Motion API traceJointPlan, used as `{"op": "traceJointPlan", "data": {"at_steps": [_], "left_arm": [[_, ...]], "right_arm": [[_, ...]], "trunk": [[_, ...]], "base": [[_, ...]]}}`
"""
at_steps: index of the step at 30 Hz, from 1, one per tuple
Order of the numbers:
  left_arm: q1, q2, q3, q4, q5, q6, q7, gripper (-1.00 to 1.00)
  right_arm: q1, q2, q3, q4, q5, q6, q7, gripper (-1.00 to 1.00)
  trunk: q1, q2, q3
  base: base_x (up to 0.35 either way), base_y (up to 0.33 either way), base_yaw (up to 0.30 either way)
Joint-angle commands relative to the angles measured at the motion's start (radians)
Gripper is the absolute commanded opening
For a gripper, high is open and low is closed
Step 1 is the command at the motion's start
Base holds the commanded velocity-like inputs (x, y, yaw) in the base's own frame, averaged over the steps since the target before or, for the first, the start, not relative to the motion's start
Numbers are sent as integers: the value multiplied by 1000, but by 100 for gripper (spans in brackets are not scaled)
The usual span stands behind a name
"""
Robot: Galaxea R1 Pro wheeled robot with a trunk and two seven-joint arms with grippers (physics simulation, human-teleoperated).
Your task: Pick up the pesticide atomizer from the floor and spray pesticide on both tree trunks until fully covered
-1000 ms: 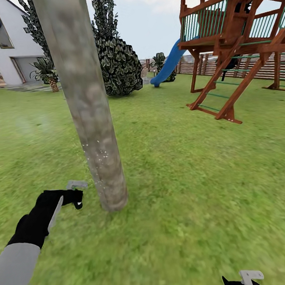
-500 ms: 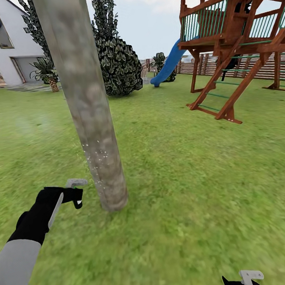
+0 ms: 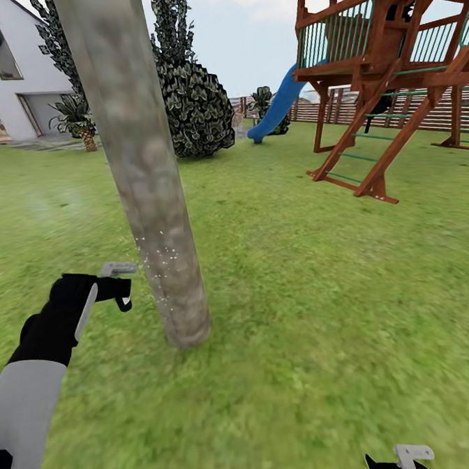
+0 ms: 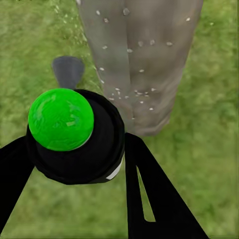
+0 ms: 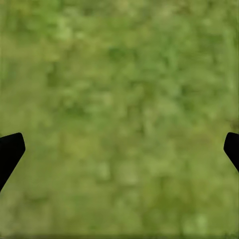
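Left gripper was pinched on the sprayer, a dark body with a green cap and a sliver of white at its side, held low and just left of the near tree trunk, close but apart from the bark. Wrist view confirmed both black fingers clamped against the sprayer's sides. Fine white specks of pesticide dotted the trunk at about gripper height and a little above; in the left wrist view the specks sat mostly on the middle and lower face. The upper trunk, its right flank and the very base looked bare, so I judged coverage was partial and spraying of this first trunk was under way. To do it well: keep the nozzle aimed square at the bark, not past its left edge onto the lawn; sweep slowly upward in overlapping passes, then work round to the unsprayed right and far sides, likely by shifting the base. Hold the grip firm so the sprayer does not twist. Right gripper hung low at the near right over grass, its two finger tips spread wide apart and carrying nothing. Second tree stood farther back behind the round bush, trunk hidden.
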State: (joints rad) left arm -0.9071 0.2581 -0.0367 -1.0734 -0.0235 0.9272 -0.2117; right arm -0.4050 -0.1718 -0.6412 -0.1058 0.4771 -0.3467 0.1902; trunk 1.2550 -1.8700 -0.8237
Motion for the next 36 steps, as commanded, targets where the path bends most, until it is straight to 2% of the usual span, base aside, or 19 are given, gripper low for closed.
{"op": "traceJointPlan", "data": {"at_steps": [1, 4, 7, 10, 12, 15, 17, 18, 21, 23, 27, 30, 33, 36], "left_arm": [[7, 0, -2, 5, -1, -5, -1, -100], [80, -4, -2, 18, 0, -38, -2, -100], [143, -10, -1, 52, 2, -131, 9, -100], [161, -26, 0, 143, -1, -244, 16, -100], [164, -38, 0, 204, -2, -291, 20, -100], [185, -58, 0, 222, -4, -311, 39, -100], [194, -61, 0, 253, -1, -378, 49, -100], [195, -64, 0, 270, 3, -391, 65, -100], [197, -112, 0, 318, -1, -401, 111, -100], [196, -129, 4, 344, 8, -403, 132, -100], [196, -132, 7, 348, 11, -405, 135, -100], [196, -132, 8, 358, 31, -441, 137, -100], [197, -132, 10, 396, 40, -450, 139, -100], [197, -129, 10, 431, 72, -473, 140, -100]], "right_arm": [[0, 0, 0, 0, 0, 0, 0, 100], [0, 0, 0, 0, 0, 0, 0, 100], [0, 0, 0, 0, 0, 0, 0, 100], [0, 0, 0, 0, 0, 0, 0, 100], [0, 0, 0, 0, 0, 0, 0, 100], [0, 0, 0, 0, 0, 0, 0, 100], [0, 0, 0, 0, 0, 0, 0, 100], [0, 0, 0, 0, 0, 0, 0, 100], [0, 0, 0, 0, 0, 0, 0, 100], [0, 0, 0, 0, 0, 0, 0, 100], [0, 0, 0, 1, 0, 0, 0, 100], [0, 0, 0, 1, 0, 0, 0, 100], [0, 0, 0, 0, 0, 0, 0, 100], [0, 0, 0, 0, 0, 0, 0, 100]], "trunk": [[0, 0, 0], [0, 0, 0], [0, 0, 0], [0, 0, 0], [0, 0, 0], [0, 0, 0], [0, 0, 0], [0, 0, 0], [0, 0, 0], [0, 0, 0], [0, 0, 0], [0, 0, 0], [0, 0, 0], [0, 0, 0]], "base": [[0, 0, 0], [0, 0, 0], [0, 0, 0], [0, 0, 0], [0, 0, 0], [0, 0, 0], [0, 0, 0], [0, 0, 0], [0, 0, 0], [0, -161, 0], [0, -257, 0], [0, -270, 0], [0, -270, 0], [0, -270, 0]]}}
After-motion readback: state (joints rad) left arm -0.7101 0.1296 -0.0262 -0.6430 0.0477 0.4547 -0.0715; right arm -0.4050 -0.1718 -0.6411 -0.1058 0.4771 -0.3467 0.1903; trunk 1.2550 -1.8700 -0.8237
